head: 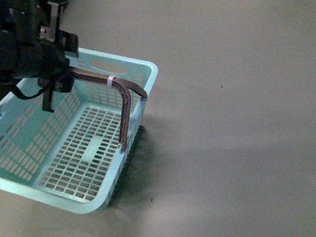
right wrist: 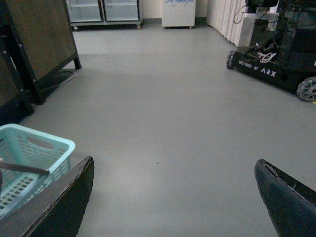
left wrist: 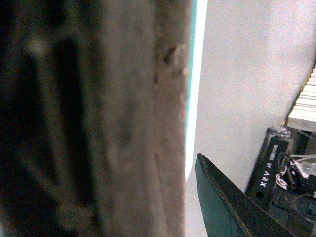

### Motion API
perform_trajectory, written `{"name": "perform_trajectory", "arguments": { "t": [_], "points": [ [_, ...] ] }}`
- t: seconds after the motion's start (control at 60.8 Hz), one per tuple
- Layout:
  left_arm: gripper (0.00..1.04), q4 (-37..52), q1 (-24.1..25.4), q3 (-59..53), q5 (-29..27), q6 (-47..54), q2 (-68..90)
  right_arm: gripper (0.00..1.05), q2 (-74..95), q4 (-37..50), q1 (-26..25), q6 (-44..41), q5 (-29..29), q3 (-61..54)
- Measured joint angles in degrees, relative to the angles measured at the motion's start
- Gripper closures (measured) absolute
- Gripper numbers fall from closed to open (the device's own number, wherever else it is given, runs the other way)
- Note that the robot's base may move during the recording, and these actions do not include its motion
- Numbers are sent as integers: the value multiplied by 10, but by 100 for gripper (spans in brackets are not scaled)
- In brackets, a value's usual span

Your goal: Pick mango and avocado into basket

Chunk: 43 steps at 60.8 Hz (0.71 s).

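The turquoise basket (head: 73,151) hangs tilted above the grey floor at the left of the front view, with nothing inside it. My left gripper (head: 55,82) is shut on the basket's brown swing handle (head: 121,94) near its middle. In the left wrist view the brown handle (left wrist: 123,118) fills the picture, blurred, beside one dark finger (left wrist: 222,197). The right wrist view shows the basket (right wrist: 29,158) off to one side, while my right gripper (right wrist: 175,197) stands wide open over bare floor. The mango and the avocado are out of view.
Grey floor (head: 239,118) spreads under and to the right of the basket. The right wrist view shows a dark wooden cabinet (right wrist: 39,44), a wheeled ARX robot base (right wrist: 276,59) and glass-fronted units (right wrist: 103,12) at the far wall.
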Motion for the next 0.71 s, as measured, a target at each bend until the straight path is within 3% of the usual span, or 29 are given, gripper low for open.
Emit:
{"name": "perform_trajectory", "arguments": {
  "t": [0.296, 0.707],
  "points": [
    [75, -3, 9, -175, 21, -69, -290, 9, 0, 0, 0, 0, 0, 0],
    [75, -175, 31, -224, 38, -96, -588, 9, 0, 0, 0, 0, 0, 0]
  ]
}}
